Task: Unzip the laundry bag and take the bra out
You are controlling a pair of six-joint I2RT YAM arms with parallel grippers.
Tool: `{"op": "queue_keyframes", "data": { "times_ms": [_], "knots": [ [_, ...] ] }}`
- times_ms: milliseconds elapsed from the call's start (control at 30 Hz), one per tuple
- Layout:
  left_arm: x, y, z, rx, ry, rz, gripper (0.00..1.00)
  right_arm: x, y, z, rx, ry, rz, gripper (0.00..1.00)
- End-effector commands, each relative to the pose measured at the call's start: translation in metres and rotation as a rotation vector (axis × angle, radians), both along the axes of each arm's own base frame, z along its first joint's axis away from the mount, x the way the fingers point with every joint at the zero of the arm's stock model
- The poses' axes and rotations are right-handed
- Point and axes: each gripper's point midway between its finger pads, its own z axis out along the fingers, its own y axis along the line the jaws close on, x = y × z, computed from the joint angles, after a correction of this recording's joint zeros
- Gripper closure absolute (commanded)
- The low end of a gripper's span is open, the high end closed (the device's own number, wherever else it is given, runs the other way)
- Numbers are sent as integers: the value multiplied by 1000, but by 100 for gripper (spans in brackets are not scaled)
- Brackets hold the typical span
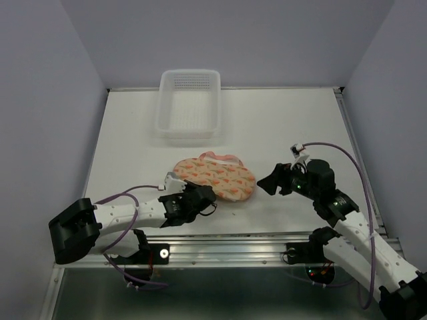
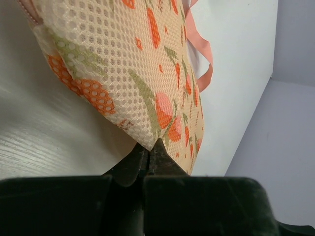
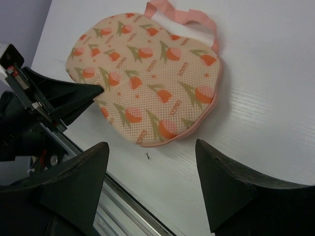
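The laundry bag [image 1: 217, 177] is mid-table, its near-left edge held up, with its pink trim apparently closed and no bra in sight, so the task looks barely begun. The left gripper [image 2: 147, 150] pinches the bag's near-left edge with its jaws pressed together, while the right gripper [image 3: 151, 147] hovers spread just beside its right end. Bare table [image 1: 287, 127] lies open to the right, and the white basket [image 1: 188, 133] stands near, beyond the bag.

the laundry bag [image 2: 123, 73] at the jaws is showing matt mesh cloth; the table [image 2: 44, 142] beside them is looking smooth.
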Motion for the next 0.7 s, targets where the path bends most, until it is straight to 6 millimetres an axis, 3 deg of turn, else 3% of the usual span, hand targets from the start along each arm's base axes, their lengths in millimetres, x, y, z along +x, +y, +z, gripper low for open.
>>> {"op": "queue_keyframes", "data": {
  "times_ms": [0,233,400,667],
  "knots": [
    [9,18,20,70,-28,98,100,-3,26,0,44,-41,78,24],
    [14,21,36,102,-43,122,100,-15,49,-37,0,0,124,29],
    [17,20,43,107,-56,130,100,-15,64,-51,-28,5,143,34],
    [21,15,49,119,-62,123,100,-20,95,-56,-12,-40,216,46]
  ]
}}
